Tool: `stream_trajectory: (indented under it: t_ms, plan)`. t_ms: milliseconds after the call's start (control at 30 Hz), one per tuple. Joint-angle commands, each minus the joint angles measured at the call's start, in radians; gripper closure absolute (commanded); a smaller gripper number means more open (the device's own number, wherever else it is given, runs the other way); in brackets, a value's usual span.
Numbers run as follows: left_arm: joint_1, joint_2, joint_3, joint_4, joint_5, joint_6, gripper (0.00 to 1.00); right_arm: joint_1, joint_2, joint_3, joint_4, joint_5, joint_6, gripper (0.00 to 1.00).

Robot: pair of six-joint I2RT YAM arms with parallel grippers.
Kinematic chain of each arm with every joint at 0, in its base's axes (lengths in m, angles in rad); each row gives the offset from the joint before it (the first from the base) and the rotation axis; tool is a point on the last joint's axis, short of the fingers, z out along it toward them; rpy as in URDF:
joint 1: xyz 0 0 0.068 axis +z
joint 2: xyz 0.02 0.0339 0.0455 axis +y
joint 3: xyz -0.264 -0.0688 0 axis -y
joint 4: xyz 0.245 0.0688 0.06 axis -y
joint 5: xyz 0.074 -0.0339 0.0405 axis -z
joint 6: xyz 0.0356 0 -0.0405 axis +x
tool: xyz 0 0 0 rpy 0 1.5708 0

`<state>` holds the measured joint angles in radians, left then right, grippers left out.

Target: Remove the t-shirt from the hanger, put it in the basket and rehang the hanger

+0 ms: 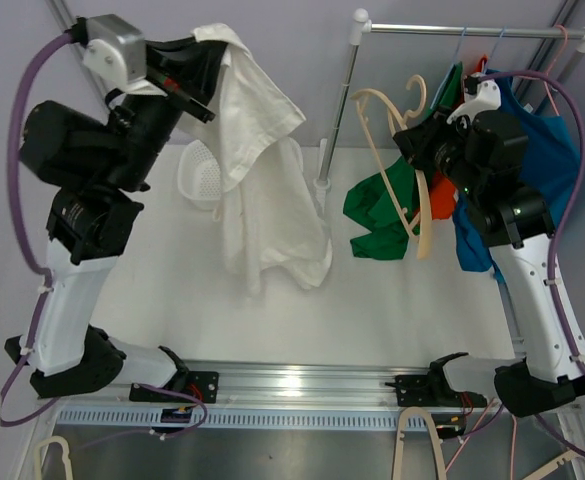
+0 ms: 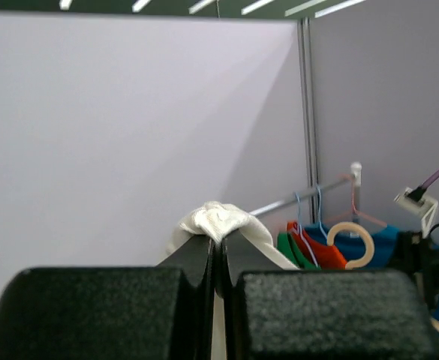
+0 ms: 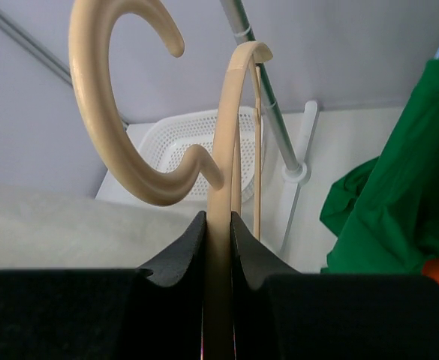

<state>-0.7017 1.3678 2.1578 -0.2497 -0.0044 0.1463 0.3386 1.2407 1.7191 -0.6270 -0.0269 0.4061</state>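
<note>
The left pincer [image 2: 217,255] is clamped shut on a bunched fold of the white t-shirt [image 1: 262,170], which hangs high above the table [image 1: 372,300], just beside the basket [image 1: 200,175]. The right pincer [image 3: 217,225] grips the bare hanger [image 3: 223,135], well apart from the shirt. The shirt looks free, so hold the hanger steady and lower the shirt slowly, keeping the grip firm so it does not slip.
</note>
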Motion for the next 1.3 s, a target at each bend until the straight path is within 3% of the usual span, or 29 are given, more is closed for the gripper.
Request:
stream_trajectory:
  t_ms: [0,167,467,600,767,900,1033,1267]
  plan:
    - [0.010,-0.045,0.036,0.226,0.050,0.067,0.99,0.005,0.048,0.057,0.118,0.064,-0.016,1.00]
    - [0.010,0.002,0.123,0.133,0.157,-0.048,0.99,0.004,0.156,0.144,0.121,0.088,-0.006,1.00]
    - [0.005,-0.127,0.037,0.038,0.458,-0.315,0.99,0.002,0.241,0.217,0.176,0.105,-0.015,1.00]
    - [-0.076,-0.207,-0.004,0.044,0.480,-0.286,0.99,0.002,0.240,0.218,0.170,0.097,-0.003,1.00]
    - [-0.076,-0.141,0.177,-0.057,0.555,-0.347,0.99,0.002,0.230,0.217,0.167,0.088,0.002,1.00]
    - [-0.076,-0.150,0.134,0.003,0.587,-0.373,0.99,0.000,0.239,0.229,0.187,0.105,-0.006,1.00]
    - [-0.058,-0.099,0.142,-0.002,0.529,-0.320,0.99,-0.003,0.287,0.286,0.185,0.134,-0.018,1.00]
    - [0.111,0.114,0.238,0.070,0.636,-0.415,0.99,-0.042,0.403,0.373,0.222,0.145,-0.021,1.00]
